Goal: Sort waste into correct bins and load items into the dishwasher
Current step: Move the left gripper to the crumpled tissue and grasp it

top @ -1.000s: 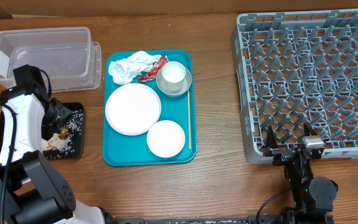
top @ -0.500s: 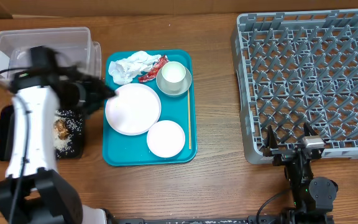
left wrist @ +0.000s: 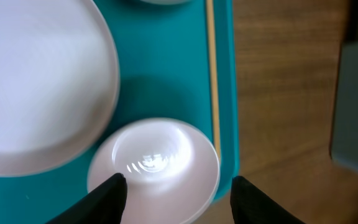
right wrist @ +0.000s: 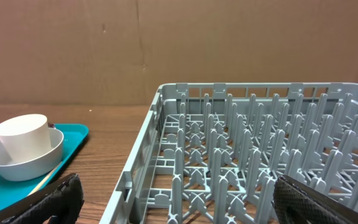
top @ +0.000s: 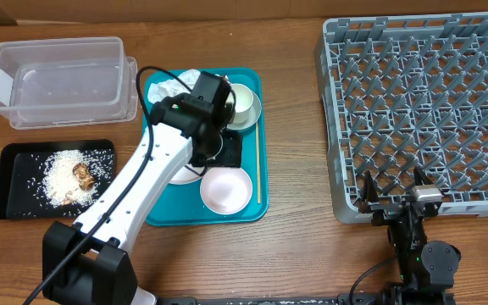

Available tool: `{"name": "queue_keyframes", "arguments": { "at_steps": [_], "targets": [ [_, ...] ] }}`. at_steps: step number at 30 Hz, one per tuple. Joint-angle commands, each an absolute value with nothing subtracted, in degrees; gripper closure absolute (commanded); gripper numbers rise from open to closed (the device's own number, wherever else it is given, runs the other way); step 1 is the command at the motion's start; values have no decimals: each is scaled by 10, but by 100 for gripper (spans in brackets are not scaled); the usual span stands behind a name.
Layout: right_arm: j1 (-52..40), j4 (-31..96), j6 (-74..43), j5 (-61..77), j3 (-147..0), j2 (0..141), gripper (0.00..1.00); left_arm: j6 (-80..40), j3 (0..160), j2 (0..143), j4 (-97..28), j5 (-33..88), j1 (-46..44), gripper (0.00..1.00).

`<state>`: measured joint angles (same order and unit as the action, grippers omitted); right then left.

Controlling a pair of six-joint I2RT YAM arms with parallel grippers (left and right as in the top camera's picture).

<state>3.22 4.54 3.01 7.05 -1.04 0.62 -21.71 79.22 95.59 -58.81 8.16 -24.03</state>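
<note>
At the tray's [left wrist: 166, 93] front corner, the small plate [left wrist: 154, 168] lies flat beneath the left pincer [left wrist: 179, 194], whose jaws are spread and empty. The plate is likely stiff, light, slick and breakable. Grip its rim.

- Overhead view: bright, even light from above, sharp, with a soft shadow under the left arm [top: 142, 182].
- Left wrist view: soft focus, glare spot on the small plate [left wrist: 154, 163], dim shadow across the teal tray [left wrist: 160, 93].
- Right wrist view: evenly lit, near fingertips [right wrist: 58, 199] dark and blurred.
</note>
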Motion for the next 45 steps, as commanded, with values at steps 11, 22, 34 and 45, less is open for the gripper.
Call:
{"name": "queue_keyframes", "arguments": {
  "at_steps": [11,22,34,45],
  "targets": [
    [30,43,28,69,-5,2,0,-209,794,959,-353,-171,-165,25],
    [30,42,28,69,-5,2,0,-180,879,1050,-375,-59,-86,12],
    [30,42,28,69,-5,2,0,-272,934,1165,-373,-37,-85,13],
    [30,42,28,69,-5,2,0,-312,934,1215,-342,-29,-83,16]
  ]
}}
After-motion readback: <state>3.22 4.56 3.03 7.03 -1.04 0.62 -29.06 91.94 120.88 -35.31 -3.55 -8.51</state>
